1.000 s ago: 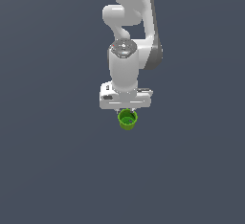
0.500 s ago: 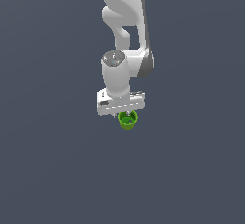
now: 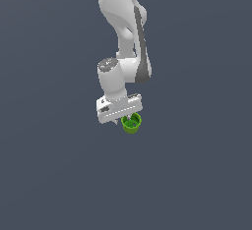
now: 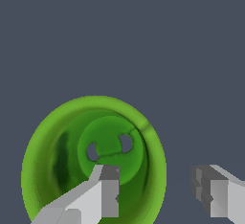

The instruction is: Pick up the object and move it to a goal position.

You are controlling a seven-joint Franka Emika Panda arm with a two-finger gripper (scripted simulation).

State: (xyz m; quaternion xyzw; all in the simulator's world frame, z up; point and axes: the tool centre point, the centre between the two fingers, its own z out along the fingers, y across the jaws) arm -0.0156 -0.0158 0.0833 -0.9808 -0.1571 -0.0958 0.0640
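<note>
The object, a small bright green round cup, sits on the dark floor right under the white hand of my arm. In the wrist view the cup fills the lower left of the frame and shows a darker hollow inside. My gripper is open, and its fingers straddle one side of the cup's wall. One finger reaches inside the hollow and the other finger stands outside the rim. The gripper is not closed on the wall; a wide gap stays between the outer finger and the rim.
A plain dark grey floor surrounds the cup on every side. The white arm rises straight up behind the hand in the exterior view. No other objects show.
The hand has come down onto the cup and turned a little, shifting slightly to the exterior view's left. The cup has stayed in place.
</note>
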